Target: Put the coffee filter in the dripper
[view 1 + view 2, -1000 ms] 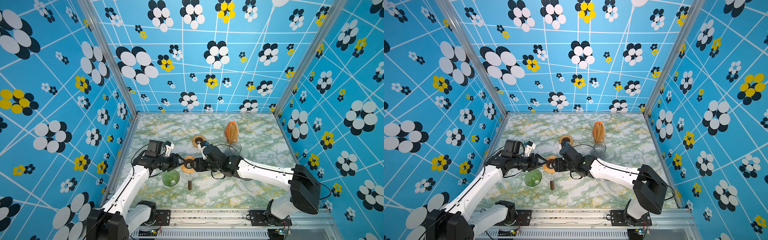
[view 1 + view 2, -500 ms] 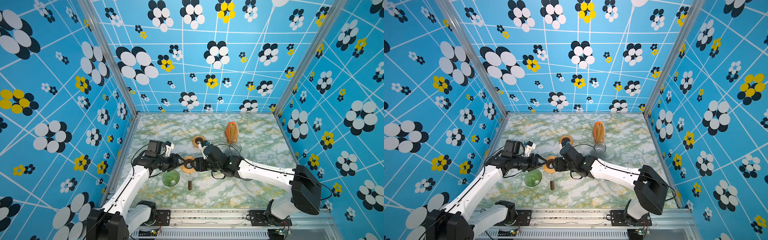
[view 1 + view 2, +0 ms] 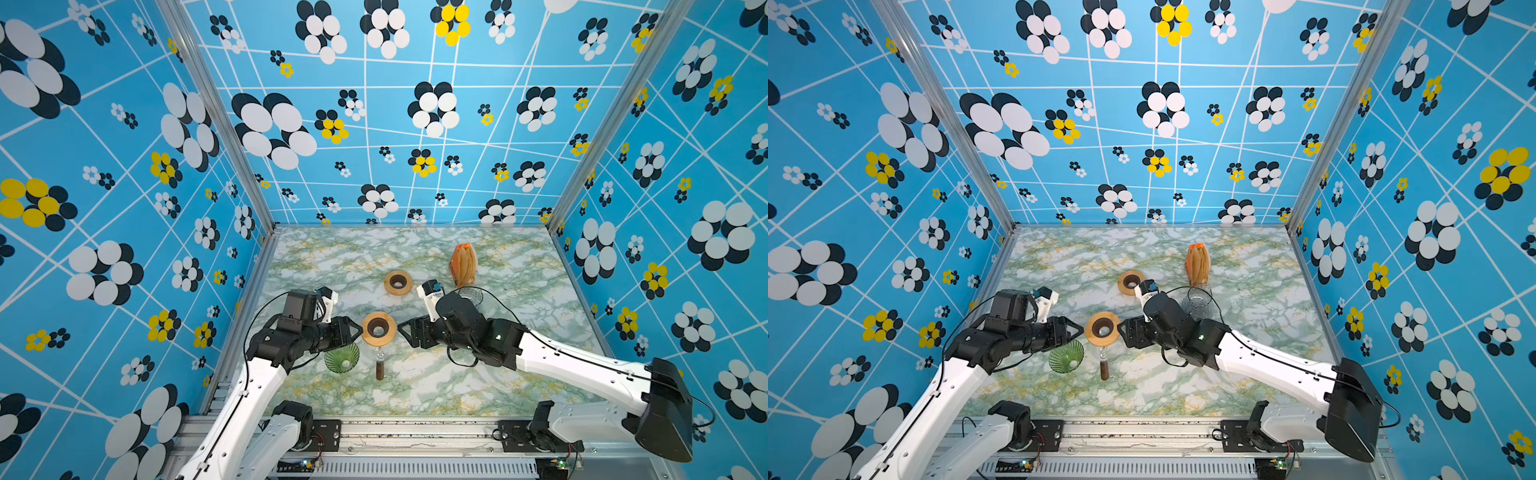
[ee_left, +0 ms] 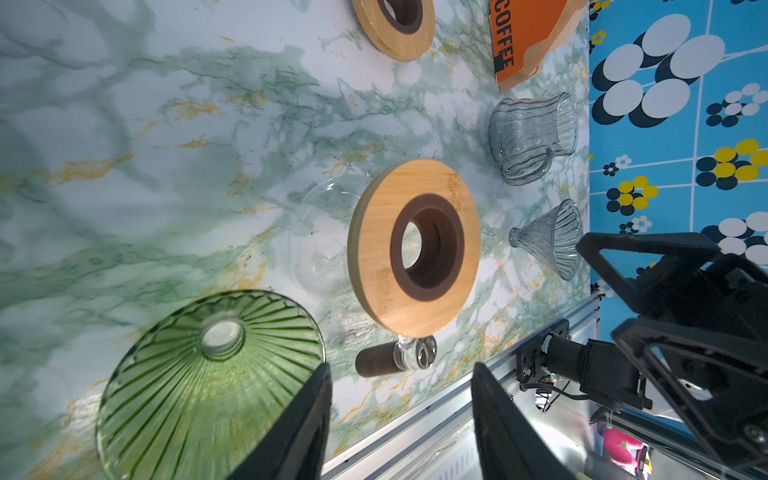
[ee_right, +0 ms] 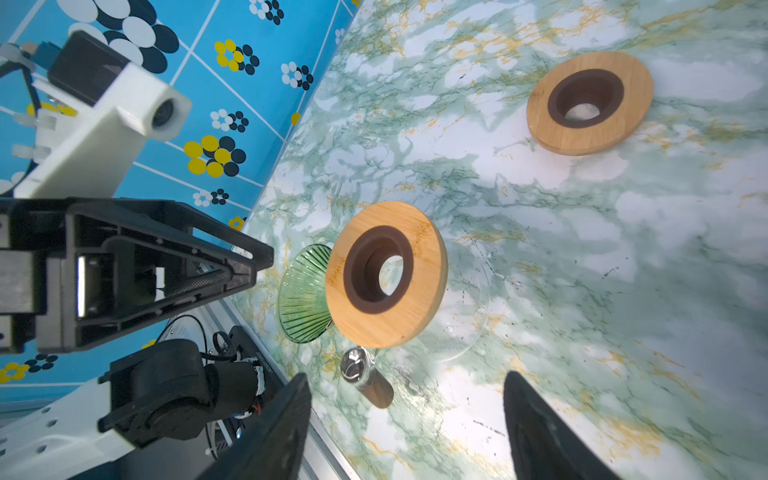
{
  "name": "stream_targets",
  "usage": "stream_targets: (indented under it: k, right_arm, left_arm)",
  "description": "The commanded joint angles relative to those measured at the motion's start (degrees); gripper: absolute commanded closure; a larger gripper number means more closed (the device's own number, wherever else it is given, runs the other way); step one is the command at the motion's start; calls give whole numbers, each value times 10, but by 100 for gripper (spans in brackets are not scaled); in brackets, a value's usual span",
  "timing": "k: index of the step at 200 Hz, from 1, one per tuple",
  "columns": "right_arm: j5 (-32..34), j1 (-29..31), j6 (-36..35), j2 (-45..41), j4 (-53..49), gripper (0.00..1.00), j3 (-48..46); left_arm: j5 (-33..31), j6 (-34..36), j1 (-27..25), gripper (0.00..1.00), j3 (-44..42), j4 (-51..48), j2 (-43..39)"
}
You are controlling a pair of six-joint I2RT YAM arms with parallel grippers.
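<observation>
Looking down in both top views, your left gripper [image 3: 356, 328] and right gripper [image 3: 402, 329] sat on either side of the wooden ring [image 3: 378, 328] on the glass carafe [image 3: 379, 370], jaws apart, nothing in them. The orange filter pack [image 3: 463, 266] sat way back by the clear pitcher [image 3: 470, 296], well apart from the green dripper [image 3: 341, 358], which lay on the marble table [image 3: 478, 374] just beside your left gripper. In the left wrist view the fingers [image 4: 307, 415] were spread and empty, with the green dripper near one of them and a clear dripper [image 4: 548, 239] past the ring. Right wrist view, same deal: fingers [image 5: 274, 436] wide apart, holding nothing, a second wooden ring [image 5: 590, 104] farther off.
</observation>
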Motion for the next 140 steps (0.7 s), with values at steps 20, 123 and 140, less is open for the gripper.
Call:
stream_targets:
  k: [20, 123, 140]
  right_arm:
    - [10, -2, -62, -94, -83, 13, -31]
    - [-5, -2, -105, -277, -202, 1, -64]
    - [3, -3, -106, -290, -211, 1, -69]
  left_arm:
    - [-115, -58, -30, 45, 15, -116, -60]
    - [-254, -261, -125, 46, -82, -154, -119]
    - [-249, -273, -127, 46, -100, -128, -116]
